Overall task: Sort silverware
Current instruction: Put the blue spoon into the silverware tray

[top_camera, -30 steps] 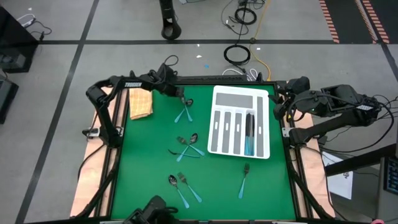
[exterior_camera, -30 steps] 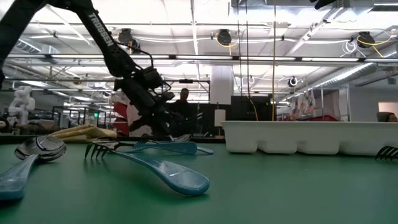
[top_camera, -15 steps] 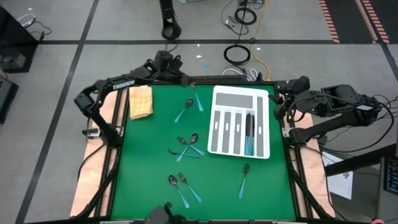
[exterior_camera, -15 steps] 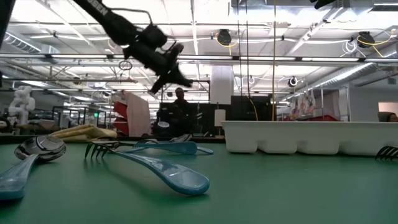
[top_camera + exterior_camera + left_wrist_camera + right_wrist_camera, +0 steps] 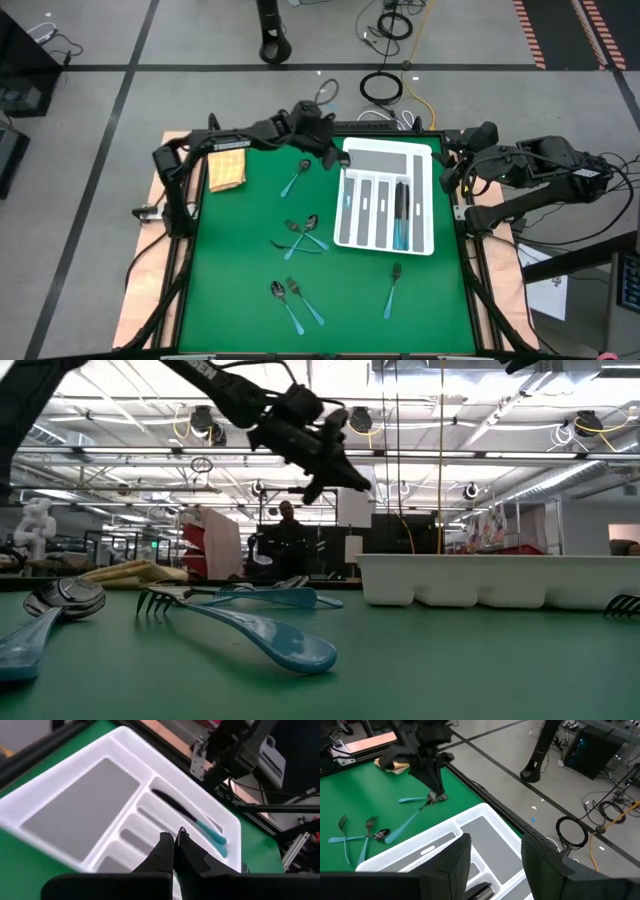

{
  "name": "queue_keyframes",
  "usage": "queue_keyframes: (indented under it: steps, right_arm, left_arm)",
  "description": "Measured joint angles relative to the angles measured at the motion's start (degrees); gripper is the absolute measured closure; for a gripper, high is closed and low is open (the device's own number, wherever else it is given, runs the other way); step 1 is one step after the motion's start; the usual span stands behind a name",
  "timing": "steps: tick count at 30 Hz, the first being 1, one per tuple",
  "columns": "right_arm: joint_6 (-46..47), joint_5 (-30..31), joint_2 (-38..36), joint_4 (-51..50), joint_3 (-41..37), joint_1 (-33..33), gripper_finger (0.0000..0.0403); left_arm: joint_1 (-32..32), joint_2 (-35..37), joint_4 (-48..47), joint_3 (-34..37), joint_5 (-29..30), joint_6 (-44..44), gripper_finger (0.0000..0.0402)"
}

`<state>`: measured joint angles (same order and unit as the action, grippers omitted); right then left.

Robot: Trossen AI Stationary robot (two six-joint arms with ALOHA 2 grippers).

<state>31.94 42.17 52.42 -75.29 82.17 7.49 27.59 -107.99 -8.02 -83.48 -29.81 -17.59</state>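
Observation:
My left gripper (image 5: 335,158) hangs above the far left corner of the white organiser tray (image 5: 343,215), shut on one piece of silverware (image 5: 407,822) with a dark shaft and a teal handle. In the left wrist view its shut fingertips (image 5: 174,836) hide that piece. My right gripper (image 5: 492,865) waits open past the tray's far right corner, holding nothing. More silverware lies flat on the green mat: a spoon (image 5: 297,178), a crossed cluster (image 5: 303,233), a spoon and fork (image 5: 295,300), and a single fork (image 5: 393,288). Dark knives with teal handles (image 5: 402,215) lie in a tray slot. My left gripper pinches the piece by its dark metal end (image 5: 431,797) between its two fingers. The fingers slant downward from the table's far left. The piece hangs slanting below them, its teal handle (image 5: 395,832) lowest, lifted clear above the tray's left side.
A folded yellow cloth (image 5: 227,165) lies at the mat's far left corner. The tray's wide far compartment (image 5: 80,805) holds nothing. A black frame borders the mat. A person stands in the room behind the table (image 5: 288,535).
My left gripper has lifted the piece off the mat beside the spoon and carried it up and toward the table's right edge, rolling as it went, until it hangs over the tray's far left corner. The spoon has stayed on the mat.

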Motion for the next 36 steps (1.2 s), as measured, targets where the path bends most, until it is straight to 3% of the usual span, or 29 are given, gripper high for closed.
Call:
queue_keyframes:
  steps: [16,36]
  right_arm:
    - [0.59,-0.09,-0.02,0.0,0.0,0.0,0.0243]
    - [0.15,-0.26,0.0,-0.12,0.0,0.0,0.0243]
  left_arm:
    - [-5.33,-17.05,0.26,-12.69,0.92,1.59,0.0397]
    - [-9.67,-23.25,3.04,-14.17,4.91,0.08,0.0397]
